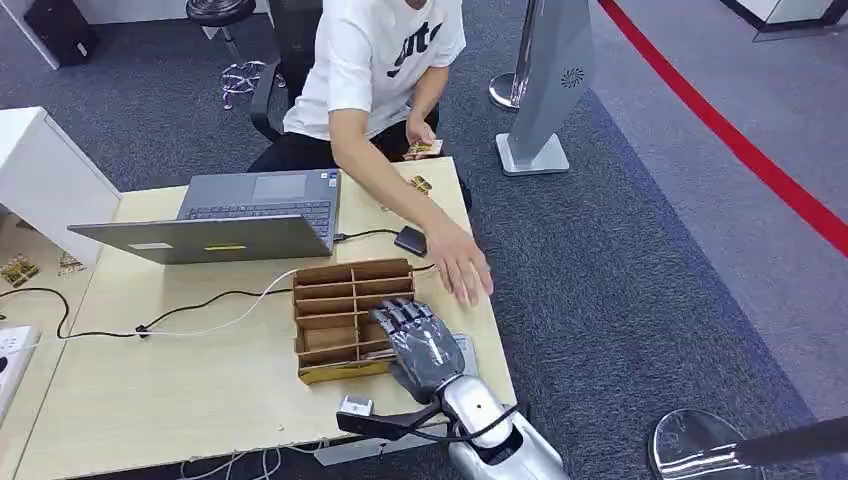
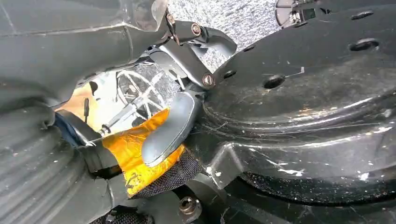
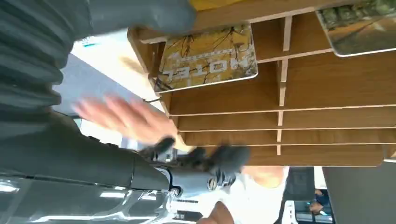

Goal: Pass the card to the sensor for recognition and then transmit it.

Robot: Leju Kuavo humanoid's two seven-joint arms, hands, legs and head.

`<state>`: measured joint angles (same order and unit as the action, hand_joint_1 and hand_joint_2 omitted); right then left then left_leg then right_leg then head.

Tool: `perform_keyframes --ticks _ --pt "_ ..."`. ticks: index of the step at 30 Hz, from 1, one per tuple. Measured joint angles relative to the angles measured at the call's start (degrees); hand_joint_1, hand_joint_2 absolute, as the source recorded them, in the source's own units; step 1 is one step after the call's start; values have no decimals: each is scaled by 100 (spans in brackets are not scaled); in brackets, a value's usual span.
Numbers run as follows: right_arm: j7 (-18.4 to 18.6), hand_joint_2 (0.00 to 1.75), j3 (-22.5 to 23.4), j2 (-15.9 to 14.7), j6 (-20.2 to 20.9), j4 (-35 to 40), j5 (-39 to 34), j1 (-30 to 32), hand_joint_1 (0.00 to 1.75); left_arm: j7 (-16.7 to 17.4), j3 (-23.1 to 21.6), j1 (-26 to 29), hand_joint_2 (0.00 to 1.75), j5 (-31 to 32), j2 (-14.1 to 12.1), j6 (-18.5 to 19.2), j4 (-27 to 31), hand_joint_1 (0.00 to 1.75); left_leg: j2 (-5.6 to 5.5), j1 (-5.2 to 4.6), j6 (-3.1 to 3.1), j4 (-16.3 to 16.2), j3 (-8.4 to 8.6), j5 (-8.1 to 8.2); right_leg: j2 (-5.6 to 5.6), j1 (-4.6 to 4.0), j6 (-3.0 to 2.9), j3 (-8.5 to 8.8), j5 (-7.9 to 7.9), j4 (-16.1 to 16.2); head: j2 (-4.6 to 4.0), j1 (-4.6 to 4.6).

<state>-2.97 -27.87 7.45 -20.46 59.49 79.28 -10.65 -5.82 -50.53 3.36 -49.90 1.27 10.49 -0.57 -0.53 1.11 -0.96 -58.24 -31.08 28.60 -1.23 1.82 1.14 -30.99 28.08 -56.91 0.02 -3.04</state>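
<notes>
**Right hand poised over the card rack, no card yet in hand**

The fingers (image 1: 405,315) of the right hand (image 1: 425,345) reach over the rack's right-hand compartments, loosely spread, with nothing visibly between them; the right wrist view is blurred at the fingertips, but no card appears in the grasp. The hand sits there, I judge, because the cards stand in slots and must be drawn upward, so an approach from above suits the pick.

The wooden card rack (image 1: 340,315) stands near the table's (image 1: 150,390) right edge, toward the front, within the right arm's reach. In the right wrist view a card (image 3: 208,58) with a tree pattern and lettering rests in one compartment, and another card (image 3: 362,25) sits in a neighbouring one; these look like the stock for the task.

A small dark sensor (image 1: 411,240), cabled, lies just behind the rack toward the far right corner, close enough for a short carry from slot to reader. A person's hand (image 1: 460,270) moves above the table beside it, at the right edge, likely waiting to receive the card. An open laptop (image 1: 235,225) occupies the table's far middle.

The left hand (image 2: 163,135) hangs by the robot's body; whether its fingers are curled or spread I cannot tell.
</notes>
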Motion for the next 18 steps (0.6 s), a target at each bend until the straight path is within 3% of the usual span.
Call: perform_keyframes --ticks 8,10,14,18 --pt "271 175 -7 0 13 -50 317 -40 147 18 0 0 175 -52 7 -9 0 0 0 0 0 0 0 0 0 0 0 0 0 0 0 0" --pt "315 175 -9 0 35 -85 369 -56 162 18 0 1 175 -61 7 -11 0 0 0 0 0 0 0 0 0 0 0 0 0 0 0 0" --pt "339 175 -13 0 90 -179 378 -112 175 18 0 2 175 -74 7 -9 0 0 0 0 0 0 1 0 0 0 0 0 0 0 0 0" --pt "271 175 -22 0 -43 -269 347 -141 175 18 0 5 175 -103 7 -9 0 0 0 0 0 0 1 0 0 0 0 0 0 0 0 0"
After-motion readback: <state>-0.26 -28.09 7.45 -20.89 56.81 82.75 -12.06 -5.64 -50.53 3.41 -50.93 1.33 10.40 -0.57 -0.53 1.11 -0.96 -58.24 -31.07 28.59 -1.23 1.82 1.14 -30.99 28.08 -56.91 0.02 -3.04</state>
